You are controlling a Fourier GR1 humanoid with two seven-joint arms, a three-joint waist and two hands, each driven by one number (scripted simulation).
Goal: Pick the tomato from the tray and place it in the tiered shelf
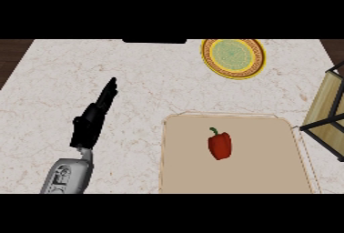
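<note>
On the beige rectangular tray [269,175] sits a red bell pepper [220,145] (green-stemmed). My black left hand [87,124] is straight-fingered, empty.

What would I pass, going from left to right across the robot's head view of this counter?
left hand → red pepper lying on the tray → tiered shelf at the right edge
</note>
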